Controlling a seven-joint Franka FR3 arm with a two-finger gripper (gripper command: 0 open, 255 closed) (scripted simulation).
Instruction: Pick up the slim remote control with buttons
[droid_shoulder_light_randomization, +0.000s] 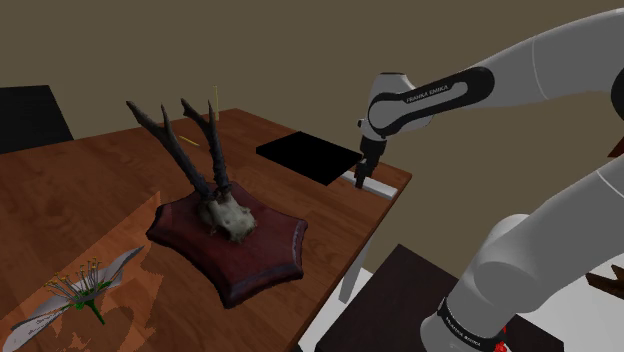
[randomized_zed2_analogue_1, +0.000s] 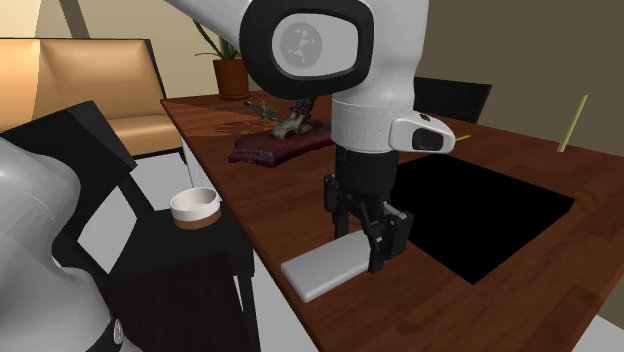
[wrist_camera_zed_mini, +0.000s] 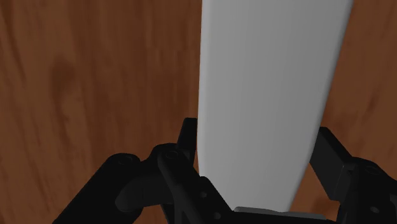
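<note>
The remote control (droid_shoulder_light_randomization: 380, 186) (randomized_zed2_analogue_1: 322, 268) is a plain white slab with no buttons drawn, lying flat on the wooden table (droid_shoulder_light_randomization: 90, 180) at its corner by the edge. My black gripper (droid_shoulder_light_randomization: 360, 177) (randomized_zed2_analogue_1: 363, 236) points straight down over the remote's end nearest the black mat. In the wrist view the remote (wrist_camera_zed_mini: 267, 76) runs away from the gripper (wrist_camera_zed_mini: 257, 145), and the two fingers press against its long sides, shut on it. It still rests on the wood.
A black mat (droid_shoulder_light_randomization: 305, 155) (randomized_zed2_analogue_1: 480, 210) lies right beside the remote. An antler skull on a dark plaque (droid_shoulder_light_randomization: 228, 235) stands mid-table, and a white flower (droid_shoulder_light_randomization: 80, 290) lies near the front. Off the table edge, a bowl (randomized_zed2_analogue_1: 195, 205) sits on a black stand.
</note>
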